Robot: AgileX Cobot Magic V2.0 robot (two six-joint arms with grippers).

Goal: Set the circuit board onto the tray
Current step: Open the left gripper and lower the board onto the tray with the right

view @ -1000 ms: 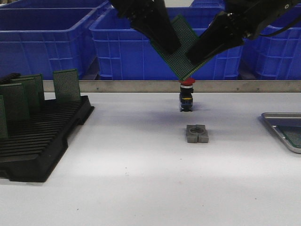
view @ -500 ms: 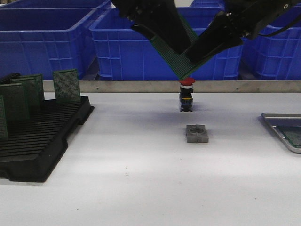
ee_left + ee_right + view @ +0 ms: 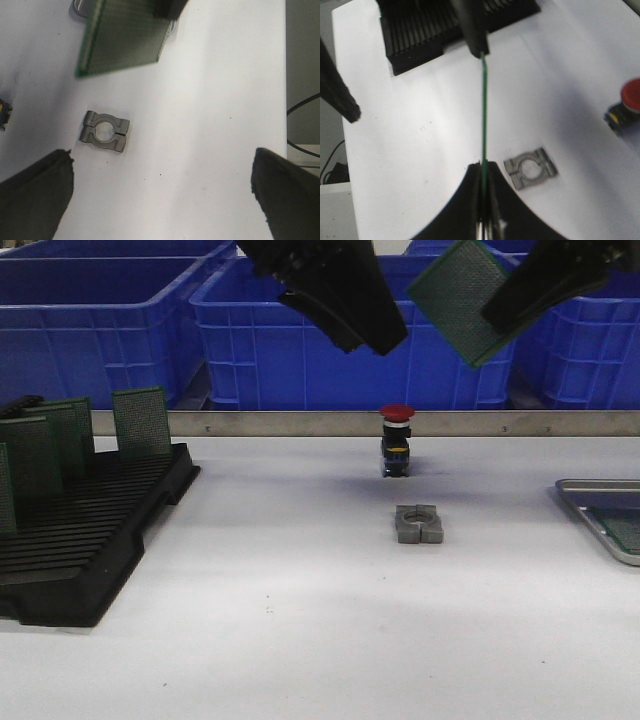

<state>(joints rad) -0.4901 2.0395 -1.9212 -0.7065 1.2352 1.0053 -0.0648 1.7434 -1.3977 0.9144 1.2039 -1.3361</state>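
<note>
And the handover is done: the left tool [image 3: 345, 290] has let go, jaws spread wide, while the right tool [image 3: 515, 305] now grips the circuit board [image 3: 455, 295] alone, upper right of frame. Next comes the carry to the tray [image 3: 580, 502] at the bench's right edge.

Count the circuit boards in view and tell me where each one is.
At least 7: one held in the air by the right pincer, five standing in the black rack at left (one apart from the rest), and one lying in the tray. More may be hidden.
</note>
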